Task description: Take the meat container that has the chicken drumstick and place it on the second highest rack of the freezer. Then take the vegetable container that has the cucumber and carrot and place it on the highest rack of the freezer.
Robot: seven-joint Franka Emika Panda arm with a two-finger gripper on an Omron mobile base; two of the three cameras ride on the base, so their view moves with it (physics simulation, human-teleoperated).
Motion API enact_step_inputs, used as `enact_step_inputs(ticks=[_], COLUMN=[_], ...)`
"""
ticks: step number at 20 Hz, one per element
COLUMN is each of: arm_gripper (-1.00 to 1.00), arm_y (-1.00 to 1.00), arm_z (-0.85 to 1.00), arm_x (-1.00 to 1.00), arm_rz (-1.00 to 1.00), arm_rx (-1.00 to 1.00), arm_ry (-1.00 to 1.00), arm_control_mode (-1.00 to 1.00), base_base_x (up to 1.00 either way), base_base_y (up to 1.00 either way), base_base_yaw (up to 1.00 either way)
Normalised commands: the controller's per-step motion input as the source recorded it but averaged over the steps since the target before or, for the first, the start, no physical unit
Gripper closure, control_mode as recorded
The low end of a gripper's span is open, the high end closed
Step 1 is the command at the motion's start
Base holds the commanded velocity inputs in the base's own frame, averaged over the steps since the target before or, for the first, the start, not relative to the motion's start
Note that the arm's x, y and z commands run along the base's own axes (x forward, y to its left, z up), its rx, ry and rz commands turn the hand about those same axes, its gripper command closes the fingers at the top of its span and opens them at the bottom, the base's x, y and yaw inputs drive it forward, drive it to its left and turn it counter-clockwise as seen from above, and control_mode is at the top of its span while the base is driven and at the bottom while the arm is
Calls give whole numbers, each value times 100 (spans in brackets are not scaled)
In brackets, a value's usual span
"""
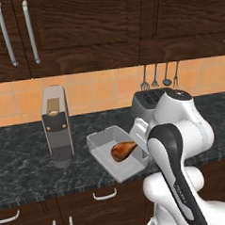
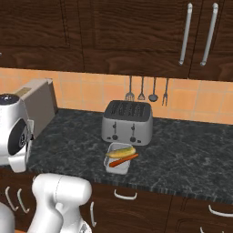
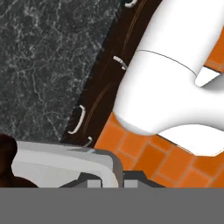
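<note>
Pincer (image 3: 113,177) is clenched on the near wall of the meat container (image 1: 103,144), its two tips straddling the grey rim in the hand view, so the tray hangs from one edge rather than resting flat. In the left base view the tray sits tilted, just left of the toaster (image 1: 147,103) and apparently lifted off the table (image 1: 23,157); whether its far corner touches the dark stone I cannot tell. The chicken drumstick (image 1: 123,150) lies inside, its bulb toward the low corner, which suits a tipped tray. Gripping a wall rather than the base looks deliberate: a shallow tray offers no other hold, and it leaves the bottom free to slide onto a freezer rack.

Directly in front of the toaster in the right base view, the vegetable container (image 2: 113,164) sits flat on the table with the cucumber (image 2: 120,152) and carrot (image 2: 123,160) in it, untouched.

The arm folds tightly: its elbow bulges beside the toaster and the wrist turns down and back, so the hand camera looks past the tray toward the orange floor (image 3: 144,159) and cabinet fronts.
</note>
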Motion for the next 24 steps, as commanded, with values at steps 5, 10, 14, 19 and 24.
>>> enact_step_inputs(ticks=[5,10,14,19,24], arm_gripper=[100,100,100,100,100], arm_y=[0,0,0,0,0], arm_z=[0,0,0,0,0], arm_x=[-19,0,0,0,0], arm_rz=[0,0,0,0,0], arm_rx=[0,0,0,0,0], arm_ry=[-2,0,0,0,0], arm_control_mode=[100,100,100,100,100], base_base_x=[-30,-59,-31,-2,0], base_base_y=[0,0,17,47,33], base_base_yaw=[-2,-24,-60,-81,-75])
